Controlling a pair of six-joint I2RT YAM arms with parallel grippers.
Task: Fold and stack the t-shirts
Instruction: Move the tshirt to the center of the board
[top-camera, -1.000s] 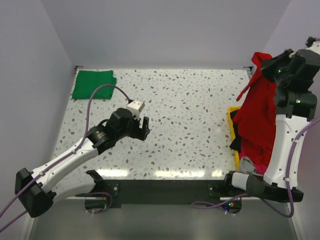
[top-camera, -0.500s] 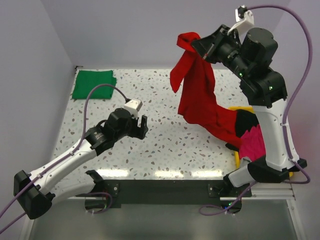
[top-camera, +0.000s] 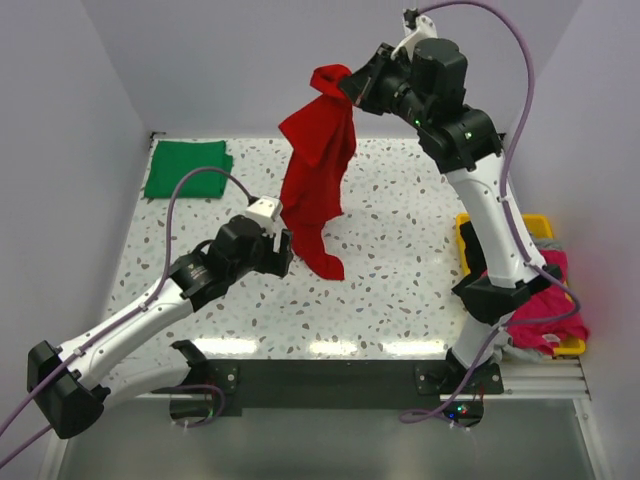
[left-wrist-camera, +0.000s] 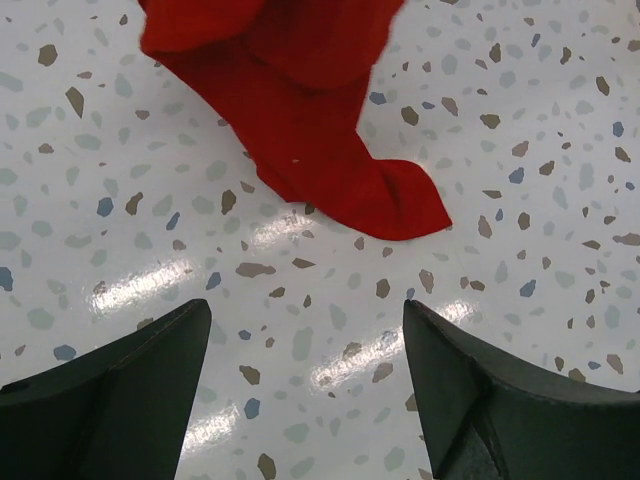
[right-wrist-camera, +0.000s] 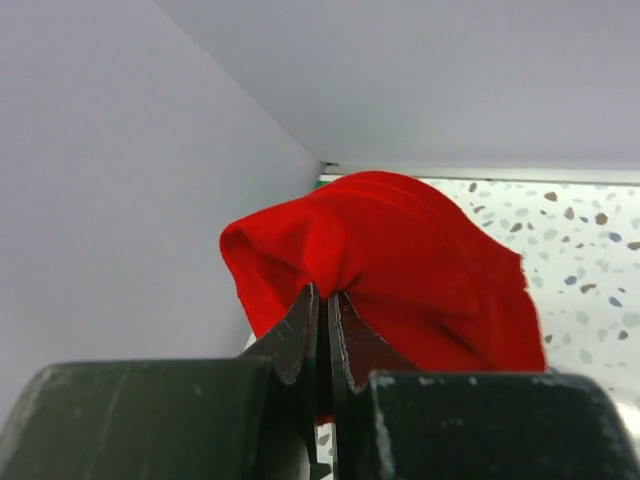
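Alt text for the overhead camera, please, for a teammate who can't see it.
The right gripper holds the red t-shirt high over the speckled table, its lower end hanging beside the open left gripper. A folded green t-shirt lies at the far left corner; a yellow tray of clothes sits at the right edge.

A magenta garment (top-camera: 545, 300) lies in the yellow tray (top-camera: 537, 223) on the speckled table (top-camera: 400, 230).
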